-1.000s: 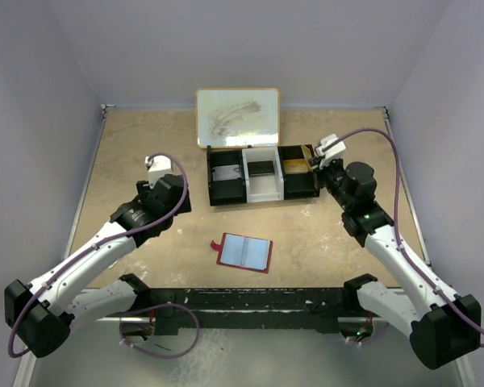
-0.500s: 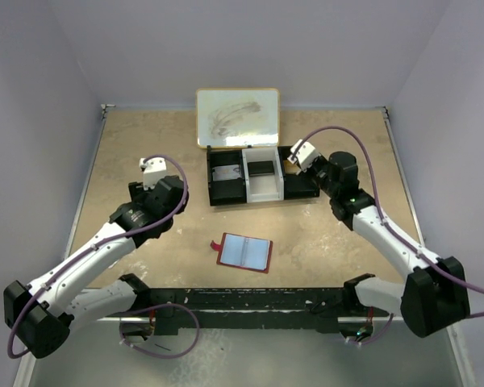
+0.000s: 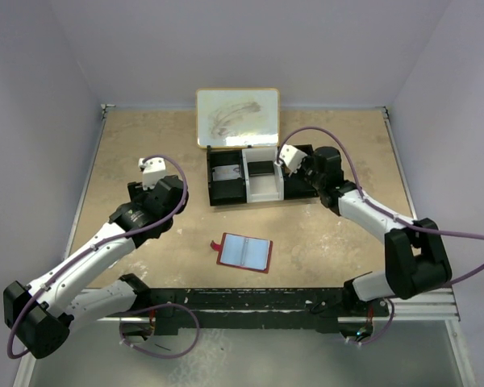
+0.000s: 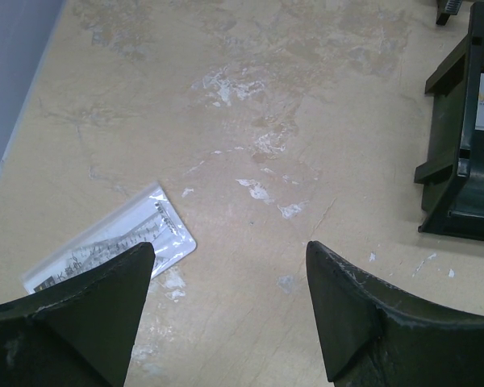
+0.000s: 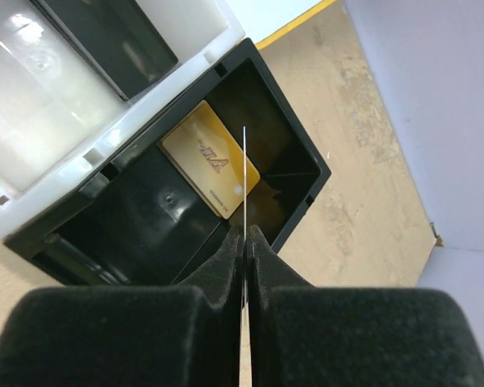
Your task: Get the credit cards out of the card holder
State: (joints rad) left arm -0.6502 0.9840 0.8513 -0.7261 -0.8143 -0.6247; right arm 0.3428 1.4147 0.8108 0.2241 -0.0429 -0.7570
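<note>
Below the right gripper (image 5: 244,240) — pinching what looks like a thin card (image 5: 244,173) — sits the tray compartment (image 5: 286,153) it just swung over; a drop seems next; left gripper (image 4: 226,278) gapes empty; card holder (image 3: 244,252) lies open nearer the base than both.

Red card holder (image 3: 244,252) open flat, sleeves up, credit card (image 5: 244,161) edge-on in right end effector (image 5: 244,235)

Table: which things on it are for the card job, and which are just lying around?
For the job:
card holder
tray
gold card in the tray
thin card pinched in the right gripper

Just lying around:
whiteboard
</note>
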